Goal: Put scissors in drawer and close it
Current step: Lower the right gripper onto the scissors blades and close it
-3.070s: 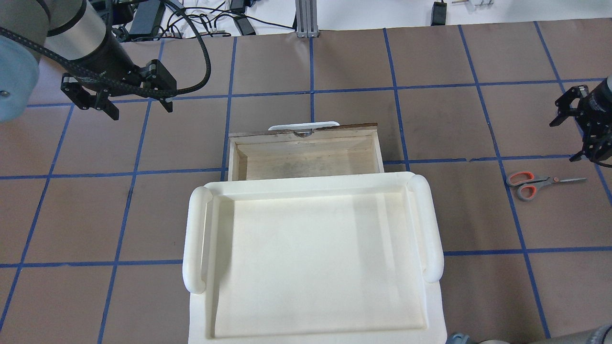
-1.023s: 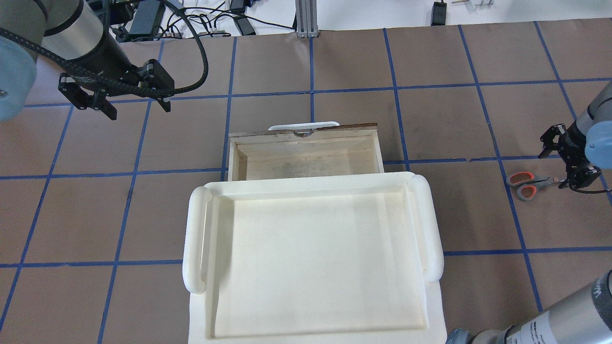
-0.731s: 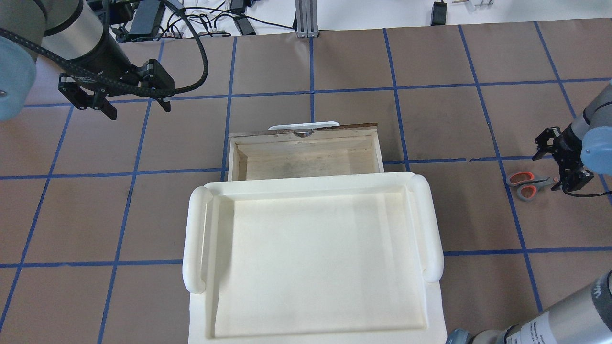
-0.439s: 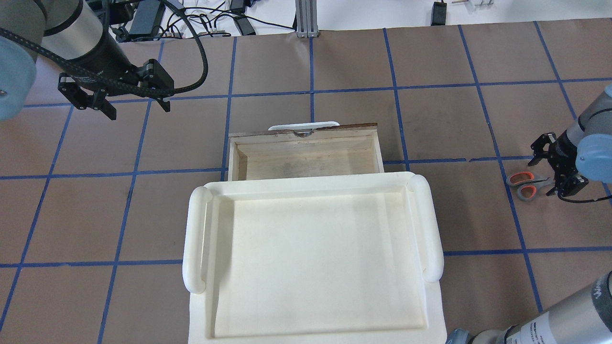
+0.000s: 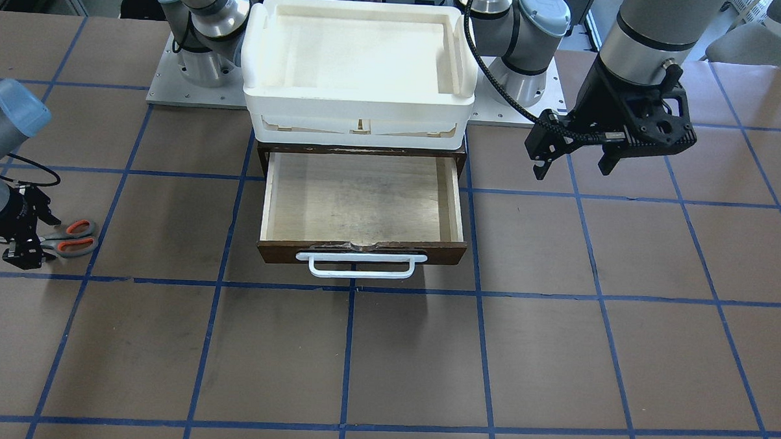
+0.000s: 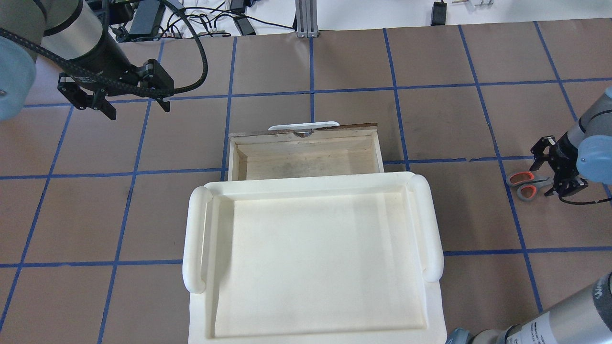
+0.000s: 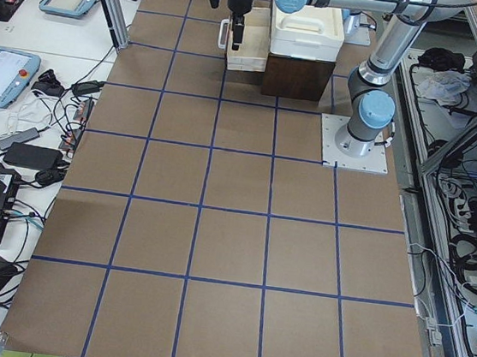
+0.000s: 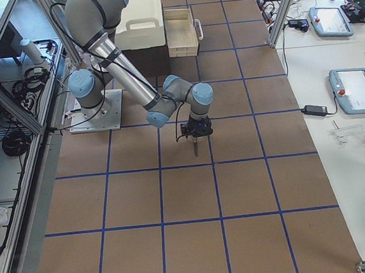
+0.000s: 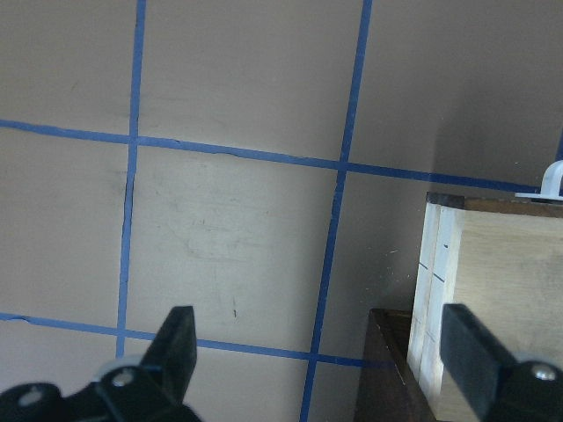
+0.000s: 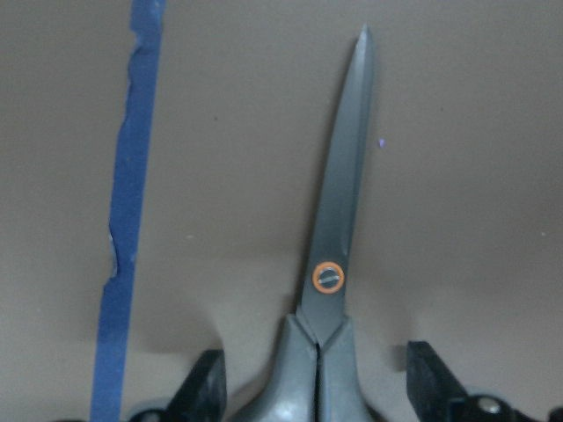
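Down at table (image 6: 440,62) level, the right gripper (image 10: 318,387) stands with jaws apart, flanking the scissors (image 10: 341,202) just behind the pivot, neither finger touching. The scissors lie flat at 3 o'clock from the open drawer (image 6: 377,155). The left gripper (image 6: 138,111), jaws also apart, hangs at 10 o'clock from it.

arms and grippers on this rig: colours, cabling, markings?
Silver-grey tubes, pale blue joint caps, black wrists on both. The left arm carries a black braided cable to its wrist. The left gripper and right gripper are black, each with two angular fingers. The right arm bears small unreadable lettering.
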Available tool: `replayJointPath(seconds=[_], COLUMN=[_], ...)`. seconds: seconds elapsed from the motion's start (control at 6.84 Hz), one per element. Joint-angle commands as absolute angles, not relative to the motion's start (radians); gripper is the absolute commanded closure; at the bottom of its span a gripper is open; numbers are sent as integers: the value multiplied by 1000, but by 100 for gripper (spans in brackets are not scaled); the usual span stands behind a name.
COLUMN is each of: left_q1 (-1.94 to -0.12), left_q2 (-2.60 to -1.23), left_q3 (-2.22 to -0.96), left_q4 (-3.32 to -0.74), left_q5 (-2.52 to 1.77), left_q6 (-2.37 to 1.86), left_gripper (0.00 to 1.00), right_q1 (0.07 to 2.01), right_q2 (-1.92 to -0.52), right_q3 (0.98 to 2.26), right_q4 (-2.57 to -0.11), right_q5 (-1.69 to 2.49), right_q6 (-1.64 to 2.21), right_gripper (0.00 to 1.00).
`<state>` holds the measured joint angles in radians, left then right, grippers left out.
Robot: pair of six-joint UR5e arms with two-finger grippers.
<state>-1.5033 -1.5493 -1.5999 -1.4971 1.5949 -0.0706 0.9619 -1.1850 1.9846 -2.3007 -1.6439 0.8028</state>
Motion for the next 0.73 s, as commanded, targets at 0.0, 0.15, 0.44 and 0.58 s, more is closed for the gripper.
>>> replayJointPath(seconds=[0.0, 0.15, 0.44, 0.58], left_q1=[-1502, -1503, -1502, -1505], left_q2=[-1549, -1549, -1549, -1548], left_q3=[-1600, -1600, -1600, -1601], left_q4=[-1497, -1499, -1497, -1500], left_q5=[1595, 1595, 1595, 1598], left_q6=[-71, -71, -71, -71], left_gripper=[0, 0, 0, 0], right_q1=[960, 960, 960, 960], right_q2=[-1189, -1190, -1192, -1192], right_q3=[1979, 1974, 1973, 1973], right_q4=[-2307, -2309, -2310, -2310], right_q5=[-1649, -1655, -1652, -1645], right_q6=[796, 792, 784, 787], right_gripper=[47, 49, 71, 82])
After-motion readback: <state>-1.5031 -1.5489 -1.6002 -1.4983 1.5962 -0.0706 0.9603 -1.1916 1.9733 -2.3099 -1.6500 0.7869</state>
